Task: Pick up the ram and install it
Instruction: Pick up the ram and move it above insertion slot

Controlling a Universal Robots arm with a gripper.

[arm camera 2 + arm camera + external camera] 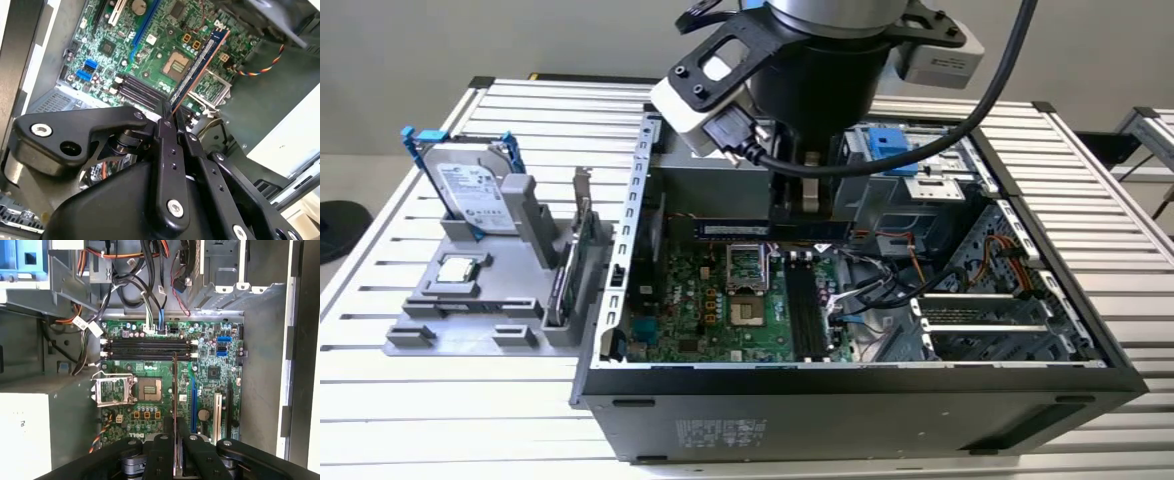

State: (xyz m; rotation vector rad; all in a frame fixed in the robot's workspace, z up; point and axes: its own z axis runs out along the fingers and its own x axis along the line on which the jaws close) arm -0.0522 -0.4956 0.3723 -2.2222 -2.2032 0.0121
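My gripper (811,208) hangs inside the open computer case (854,400), shut on the ram (767,229). The ram is a long dark blue stick, held level above the motherboard (707,310) near the processor socket (744,266). In the second wrist view the ram (200,59) juts out from between the fingertips (165,122) over the board. In the first wrist view the ram (175,385) is seen edge-on, rising from the gripper (176,432) toward the black memory slots (147,347). Those memory slots (805,312) lie below and in front of the stick, apart from it.
On the exterior view's left, a grey fixture (420,335) holds a hard drive in a blue frame (467,190), a small square chip (458,270) and an upright card with a metal bracket (576,250). Loose cables (901,280) and drive bays (987,320) crowd the case's right side.
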